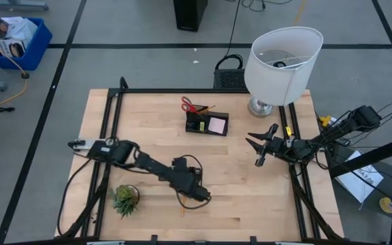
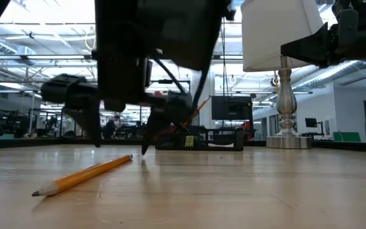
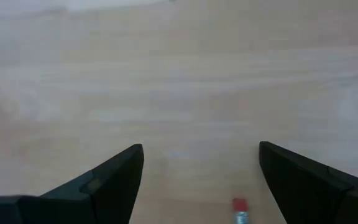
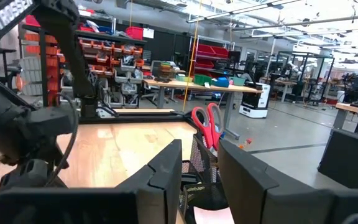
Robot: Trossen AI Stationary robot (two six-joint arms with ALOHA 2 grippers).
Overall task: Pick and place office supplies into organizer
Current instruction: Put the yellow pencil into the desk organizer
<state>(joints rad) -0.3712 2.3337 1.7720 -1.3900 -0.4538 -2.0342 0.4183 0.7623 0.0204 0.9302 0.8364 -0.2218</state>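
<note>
An orange pencil (image 2: pixel 84 175) lies flat on the wooden table near its near edge. Its red eraser end (image 3: pixel 239 210) shows between the fingers in the left wrist view. My left gripper (image 1: pixel 197 197) (image 2: pixel 121 147) (image 3: pixel 201 149) points down, open, with its tips just over the table at the pencil's eraser end. The black organizer (image 1: pixel 207 123) stands at the middle far part of the table. It holds red-handled scissors (image 1: pixel 192 105) (image 4: pixel 207 127) and a pink sticky pad (image 1: pixel 216 124). My right gripper (image 1: pixel 254 151) (image 4: pixel 201 144) hovers open, right of the organizer and facing it.
A large white lamp (image 1: pixel 281 64) stands on the table's far right part, its silver base (image 2: pixel 284 137) beside the organizer. A small green potted plant (image 1: pixel 126 199) sits near the near-left corner, close to my left arm. A black frame rail (image 1: pixel 111 122) runs along the table's sides.
</note>
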